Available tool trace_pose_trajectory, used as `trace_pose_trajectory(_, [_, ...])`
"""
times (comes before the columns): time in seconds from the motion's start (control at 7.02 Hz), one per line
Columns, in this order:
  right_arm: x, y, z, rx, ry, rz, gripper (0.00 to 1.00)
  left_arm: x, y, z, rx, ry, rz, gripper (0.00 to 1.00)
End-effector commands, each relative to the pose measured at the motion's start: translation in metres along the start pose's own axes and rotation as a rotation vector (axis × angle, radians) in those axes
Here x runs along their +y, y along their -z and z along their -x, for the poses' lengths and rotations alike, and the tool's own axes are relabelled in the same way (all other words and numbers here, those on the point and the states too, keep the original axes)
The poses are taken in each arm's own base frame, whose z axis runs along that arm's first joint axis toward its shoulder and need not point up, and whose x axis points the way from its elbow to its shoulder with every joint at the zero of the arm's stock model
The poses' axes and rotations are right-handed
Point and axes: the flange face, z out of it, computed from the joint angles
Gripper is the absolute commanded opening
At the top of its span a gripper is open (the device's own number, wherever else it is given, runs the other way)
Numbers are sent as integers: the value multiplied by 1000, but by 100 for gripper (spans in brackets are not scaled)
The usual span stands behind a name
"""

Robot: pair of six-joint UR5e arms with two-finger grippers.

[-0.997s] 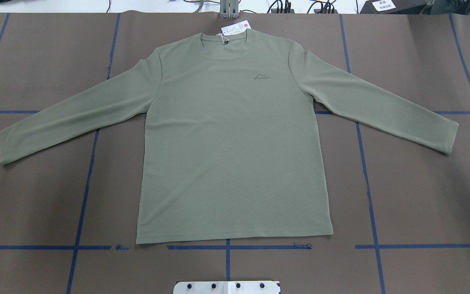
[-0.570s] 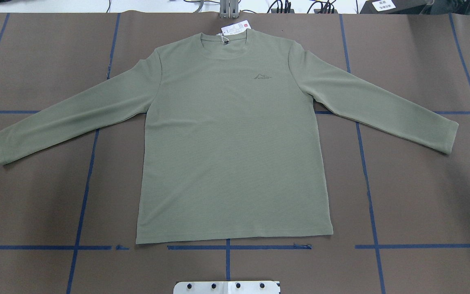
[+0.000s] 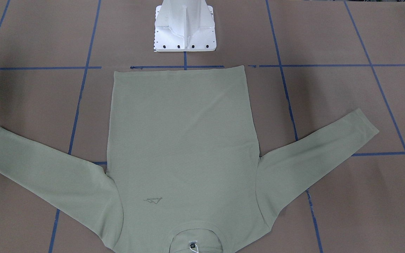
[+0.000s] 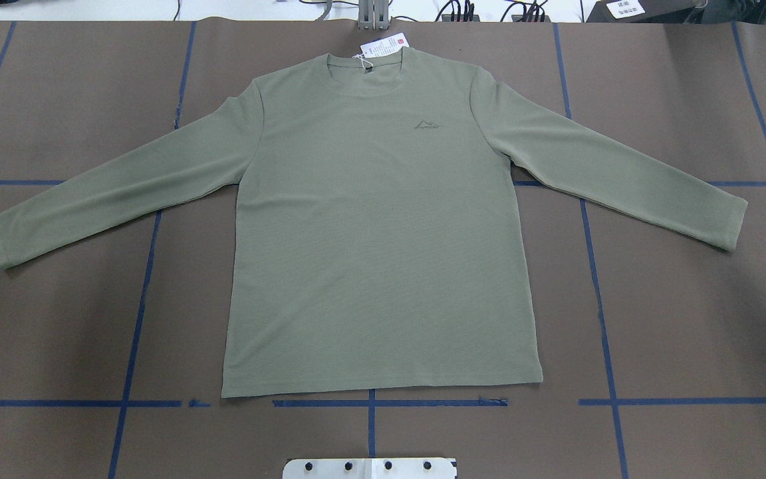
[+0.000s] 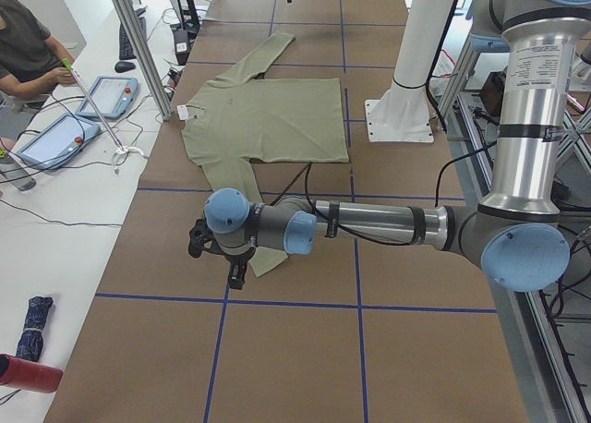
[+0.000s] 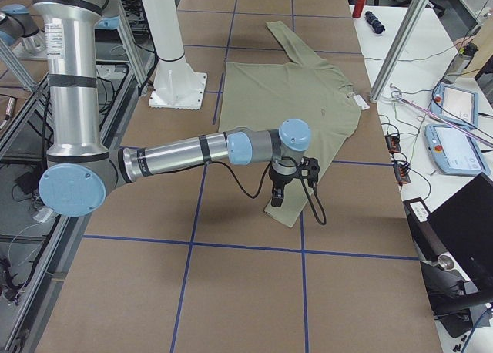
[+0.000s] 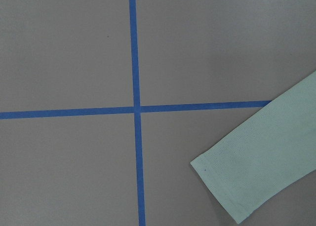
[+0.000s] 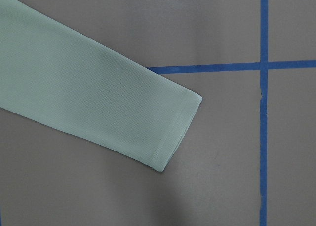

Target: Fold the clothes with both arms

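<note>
Overhead exterior: shirt [image 4: 376, 233] flat, pedestal [image 4: 370, 468] near hem; left gripper [image 5: 236, 279], right gripper [image 6: 277, 200]: cannot tell

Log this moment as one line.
shirt: flat, face up, unfolded | left gripper: above one cuff | right gripper: above other cuff | open or shut: cannot tell | fold: not started

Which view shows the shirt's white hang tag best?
The overhead exterior view: the hang tag lies whole beyond the collar of the shirt, red mark visible. The front-facing view shows only its string at the bottom edge; the side views a tiny white patch; the wrist views only sleeve cuffs.
</note>
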Motion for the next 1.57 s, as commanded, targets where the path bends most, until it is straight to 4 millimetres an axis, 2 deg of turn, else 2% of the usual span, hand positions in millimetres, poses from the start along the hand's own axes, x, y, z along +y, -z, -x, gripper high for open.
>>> trace_pose_trajectory(0.0, [1, -3, 8, 0, 9, 5, 100, -3, 1, -12, 28, -34, -14, 100])
trace_pose_trajectory(0.14, [-4, -10, 5, 4, 3, 19, 99, -3, 3, -18, 56, -40, -14, 100])
trace_pose_trajectory(0.28, [-15, -19, 7, 19, -3, 25, 93, -10, 5, -24, 51, -85, -43, 99])
trace_pose_trajectory(0.43, [-30, -37, -4, 8, 14, -11, 92, -14, 11, -32, 60, -137, -85, 99])
trace_pose_trajectory(0.57, [-44, -63, -12, -13, 2, -53, 92, -13, 10, -33, 62, -140, -84, 99])
trace_pose_trajectory(0.71, [-46, -102, -8, 8, -13, -78, 92, -8, 5, -25, 51, -134, -75, 99])
trace_pose_trajectory(0.85, [-47, -127, -22, 16, -36, -89, 92, -8, 4, -25, 51, -127, -74, 99])
trace_pose_trajectory(1.0, [-48, -138, -33, 13, -56, -92, 92, -7, 1, -26, 50, -134, -69, 100])
trace_pose_trajectory(1.14, [-53, -141, -34, 15, -101, -88, 92, -7, 0, -25, 47, -133, -67, 100])
trace_pose_trajectory(1.28, [-69, -151, -32, 22, -128, -77, 92, -7, 0, -26, 48, -136, -66, 100])
trace_pose_trajectory(1.42, [-78, -155, -31, 22, -143, -68, 92, -7, -2, -28, 49, -138, -63, 100])
